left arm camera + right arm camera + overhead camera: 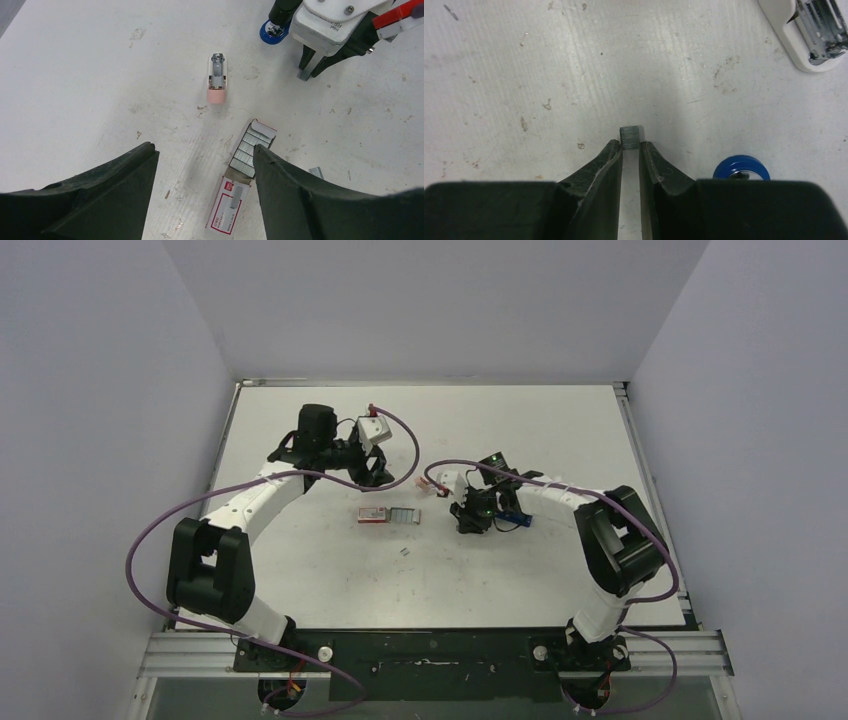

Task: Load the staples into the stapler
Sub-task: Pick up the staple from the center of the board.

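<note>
Where tapered black fingers [606, 167] pinch, staples [631, 137] look ridged.

Ridged metal staples [631, 137] (scuffed matt table [524, 75])

Open passage exists over the near and left parts of the table [300, 580]. Mid-table is obstructed: the staples [246, 150], the pink block [217, 82], the right gripper [631, 146] (clamped on one strip) and the stapler [512, 519] stand close together.

The white table [300, 570] is carrying a red-and-white box [372, 515], staples [403, 515] lying at its 3 o'clock, the stapler [512, 518] farther along, a pink block [217, 80] at 2 o'clock.
</note>
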Controlling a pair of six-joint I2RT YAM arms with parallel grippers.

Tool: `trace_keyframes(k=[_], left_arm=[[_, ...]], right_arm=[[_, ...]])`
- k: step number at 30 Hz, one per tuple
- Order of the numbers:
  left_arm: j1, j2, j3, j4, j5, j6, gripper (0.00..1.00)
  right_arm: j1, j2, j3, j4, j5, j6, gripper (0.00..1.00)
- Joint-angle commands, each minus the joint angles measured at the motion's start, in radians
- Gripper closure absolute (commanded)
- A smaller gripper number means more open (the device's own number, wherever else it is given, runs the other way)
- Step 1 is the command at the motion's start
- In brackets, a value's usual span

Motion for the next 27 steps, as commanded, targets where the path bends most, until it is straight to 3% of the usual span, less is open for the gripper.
trace_keyframes(k=[1, 6, 11, 15, 20, 27], left_arm=[[0.003, -0.042, 0.037, 0.004, 0.091, 0.019, 0.32], [-0.038, -0.089, 0.010, 0.001, 0.216, 0.169, 0.32], [-0.147, -0.057, 0.129, -0.279, 0.270, 0.469, 0.36], [-0.218, -0.032, 0.196, -0.444, 0.276, 0.655, 0.40], [-0.267, -0.005, 0.254, -0.532, 0.254, 0.772, 0.46], [-0.304, 0.006, 0.244, -0.536, 0.215, 0.837, 0.59]], right_arm=[[-0.032, -0.071, 0.044, -0.042, -0.126, 0.050, 0.90], [-0.075, -0.090, 0.126, -0.075, -0.376, 0.189, 0.90], [-0.087, -0.087, 0.199, -0.085, -0.557, 0.314, 0.91], [-0.107, -0.103, 0.188, 0.019, -0.660, 0.472, 0.92], [-0.114, -0.138, 0.140, 0.147, -0.718, 0.625, 0.92], [-0.113, -0.163, 0.119, 0.175, -0.762, 0.664, 0.92]])
